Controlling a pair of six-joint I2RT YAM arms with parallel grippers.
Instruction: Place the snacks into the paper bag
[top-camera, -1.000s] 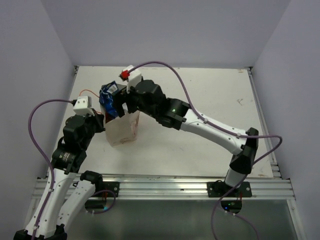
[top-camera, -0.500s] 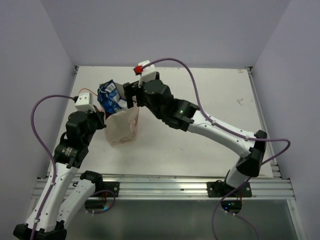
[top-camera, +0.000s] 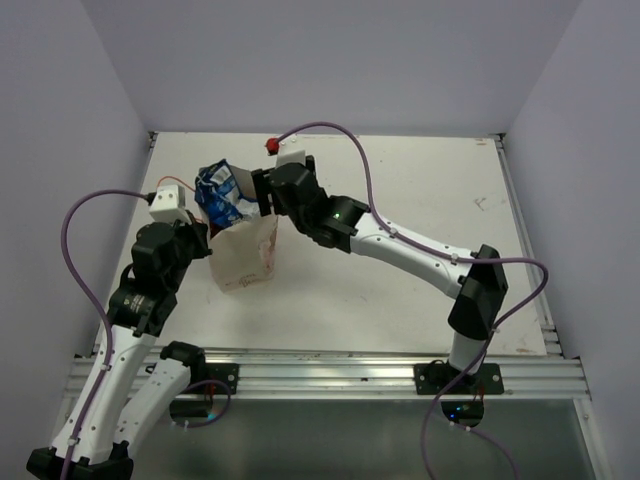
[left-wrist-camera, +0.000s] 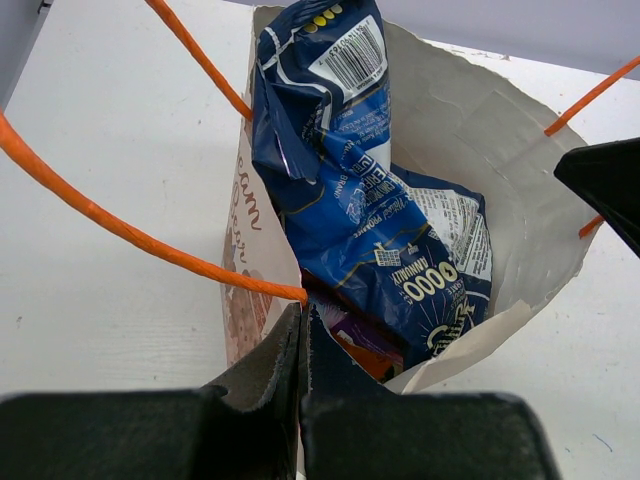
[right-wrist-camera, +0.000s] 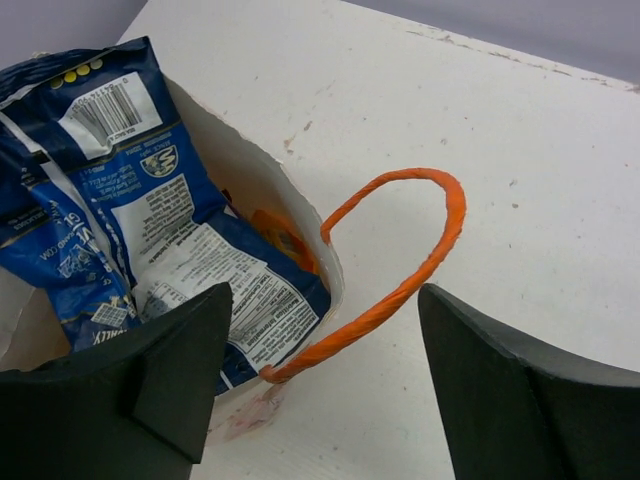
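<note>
The paper bag (top-camera: 248, 258) stands upright left of the table's middle. A blue packet (top-camera: 221, 193) sticks up out of its mouth. In the left wrist view the blue packet (left-wrist-camera: 350, 190) lies over a purple packet (left-wrist-camera: 352, 336) and an orange one (left-wrist-camera: 378, 364) inside the bag (left-wrist-camera: 470, 130). My left gripper (left-wrist-camera: 302, 330) is shut on the bag's near rim, also seen from above (top-camera: 207, 243). My right gripper (right-wrist-camera: 330, 330) is open and empty, above the bag's orange handle (right-wrist-camera: 430, 250) beside the rim (right-wrist-camera: 270, 170); from above it (top-camera: 262, 195) is at the bag's right side. The green-white and red packets are not visible.
The white table (top-camera: 420, 190) is walled on the left, back and right. A metal rail (top-camera: 330, 375) runs along the near edge. The bag's other orange handle (left-wrist-camera: 150, 240) loops out to the left of my left gripper.
My right gripper has let go of the blue packet, which now rests in the bag's mouth, and has drawn back a little from it. The left gripper still pinches the rim.
</note>
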